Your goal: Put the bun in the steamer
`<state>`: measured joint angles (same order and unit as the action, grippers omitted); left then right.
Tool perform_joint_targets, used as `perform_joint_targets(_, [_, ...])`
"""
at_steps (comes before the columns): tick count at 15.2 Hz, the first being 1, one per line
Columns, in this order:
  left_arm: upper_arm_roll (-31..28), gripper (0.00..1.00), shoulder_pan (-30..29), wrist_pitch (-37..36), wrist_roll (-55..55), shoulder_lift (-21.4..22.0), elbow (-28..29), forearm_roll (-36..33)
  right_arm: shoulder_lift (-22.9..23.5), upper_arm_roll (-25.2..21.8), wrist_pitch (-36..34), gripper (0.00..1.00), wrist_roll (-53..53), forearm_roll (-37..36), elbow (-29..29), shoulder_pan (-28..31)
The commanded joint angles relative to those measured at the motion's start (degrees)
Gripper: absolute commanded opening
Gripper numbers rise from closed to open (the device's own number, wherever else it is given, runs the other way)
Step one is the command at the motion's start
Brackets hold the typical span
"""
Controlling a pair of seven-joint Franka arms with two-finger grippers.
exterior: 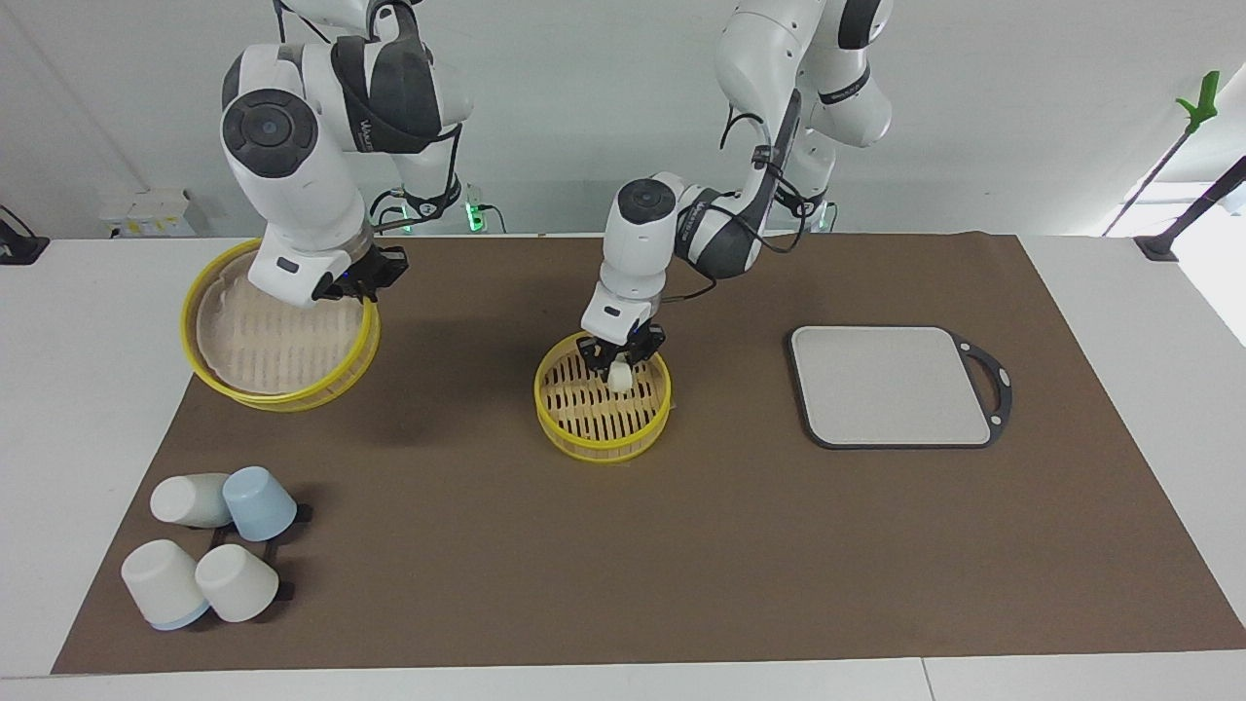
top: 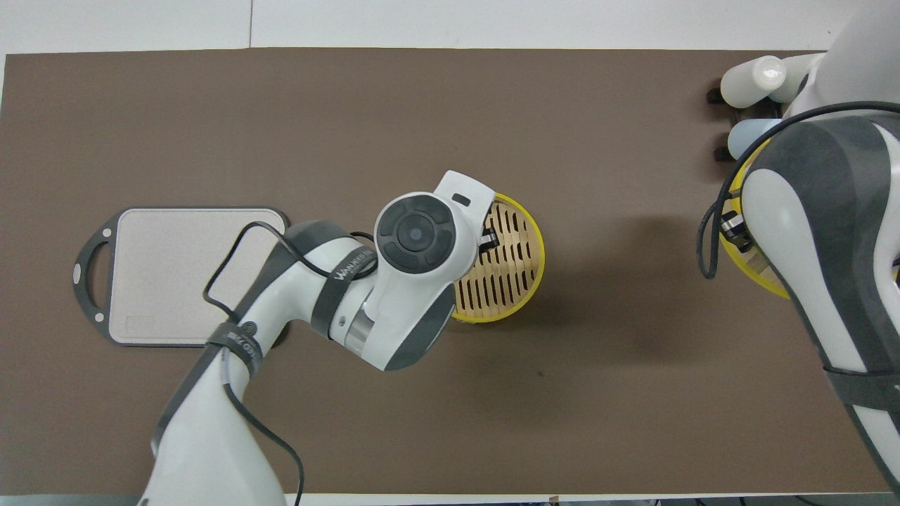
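The steamer (exterior: pixel 604 404) is a round yellow-rimmed basket with a slatted floor at the middle of the brown mat; it also shows in the overhead view (top: pixel 510 267). My left gripper (exterior: pixel 620 368) reaches down into it on the side nearer the robots and is shut on the bun (exterior: pixel 621 377), a small cream-white lump held just above the slats. In the overhead view the left arm hides the bun. My right gripper (exterior: pixel 370 280) is shut on the rim of a second, wider yellow-rimmed basket piece (exterior: pixel 277 341), held tilted over the mat at the right arm's end.
A grey rectangular board (exterior: pixel 891 385) with a dark handled frame lies toward the left arm's end; it also shows in the overhead view (top: pixel 190 274). Several upturned white and pale blue cups (exterior: pixel 209 545) stand on a rack, farther from the robots than the held basket piece.
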<state>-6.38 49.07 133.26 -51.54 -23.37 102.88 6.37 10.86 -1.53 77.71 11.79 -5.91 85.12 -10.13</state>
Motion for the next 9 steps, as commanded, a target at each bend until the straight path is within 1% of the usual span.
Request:
perform_joint_targets(1, [-1.27, 0.40, 0.85, 2.26, -0.32, -0.17, 0.83, 0.05, -2.95, 0.38, 2.35, 0.00, -0.28, -1.21, 3.91, 0.02])
perform_joint_targets(2, [-1.27, 0.49, 1.03, 2.44, -1.19, -0.18, 1.09, -0.04, -3.04, 0.38, 2.53, 0.00, -0.28, -1.21, 4.09, -0.06])
perform_joint_targets(3, [-1.27, 0.72, 1.03, 2.18, -1.98, -0.18, 1.01, 0.05, -3.21, 0.38, 2.53, 0.00, -0.37, -1.21, 4.17, -0.15])
perform_joint_targets(4, [-1.18, 1.00, 1.03, 1.66, -2.07, -0.09, 0.75, 0.05, -3.22, 0.38, 2.53, 0.00, -0.37, -1.21, 4.09, -0.15])
perform_joint_targets(6, [-1.18, 1.00, 0.42, -0.79, -1.99, 0.87, 0.66, 0.05, -3.22, 0.47, 3.23, 0.00, -0.37, -1.13, 4.17, -0.15])
perform_joint_targets(7, [-1.44, 1.00, -0.11, -4.03, -1.73, 2.18, 0.22, 0.05, -3.22, 0.56, 3.49, 0.00, -0.72, -1.04, 4.09, -0.15])
perform_joint_targets(8, [-1.97, 1.00, -0.29, -7.02, -1.55, 4.11, 0.13, 0.05, -3.13, 0.65, 3.67, 0.00, -0.89, -0.60, 3.91, -0.15])
perform_joint_targets(9, [-2.14, 1.00, -2.64, -10.88, -1.03, 7.69, 0.30, 0.05, -2.95, 0.99, 4.89, 0.00, -1.94, 0.36, 3.74, -0.24])
